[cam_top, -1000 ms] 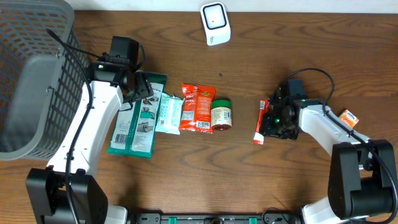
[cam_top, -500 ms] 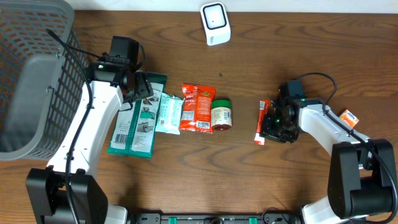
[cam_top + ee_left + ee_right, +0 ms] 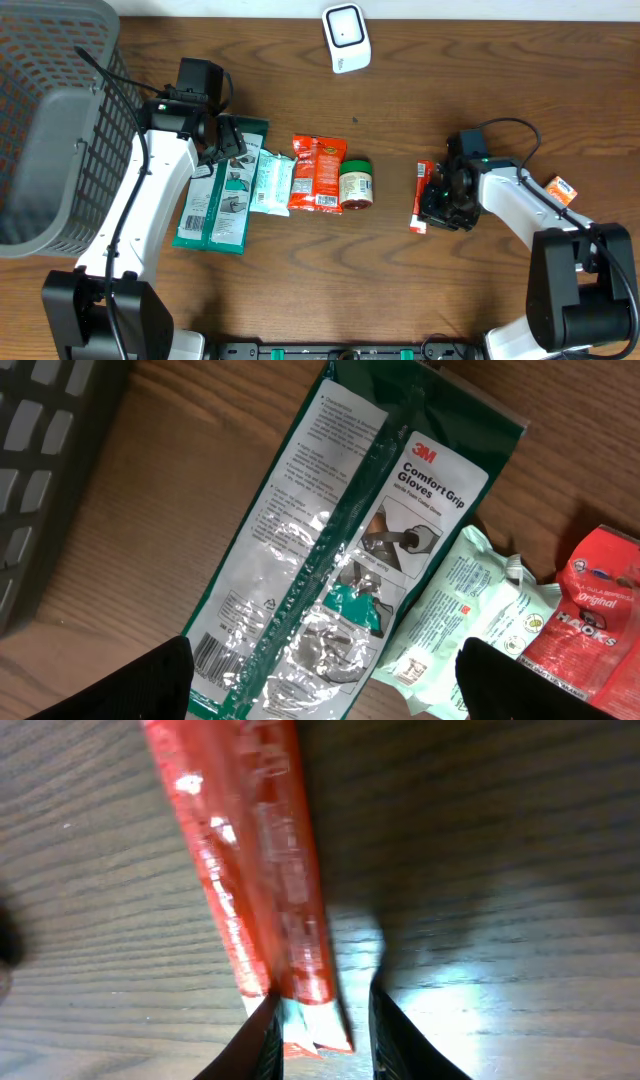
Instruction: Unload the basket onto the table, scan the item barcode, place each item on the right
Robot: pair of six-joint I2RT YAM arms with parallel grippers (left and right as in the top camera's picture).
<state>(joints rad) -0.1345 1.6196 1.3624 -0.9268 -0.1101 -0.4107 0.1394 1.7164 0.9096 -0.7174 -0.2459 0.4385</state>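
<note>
Right wrist: red packet [image 3: 255, 870] lies w/ long axis 11–5 o'clock, lower end betw. right gripper [image 3: 322, 1032] fingertips; jaws narrowly apart, not yet pinching. Right arm nearer. Scanner [image 3: 346, 38] at packet's 11 o'clock. Left gripper [image 3: 330, 678] spread wide over glove pack [image 3: 340, 550].

Both arms are the same build: white shells on the long links, chunky black joints and bases. The left arm [image 3: 140, 200] has a thin black cable running along it, and the right arm [image 3: 510, 200] has one looping over its wrist. There are tiny green lights on both. The left hand [image 3: 232, 145] and right hand [image 3: 430, 197] are plain black.
</note>
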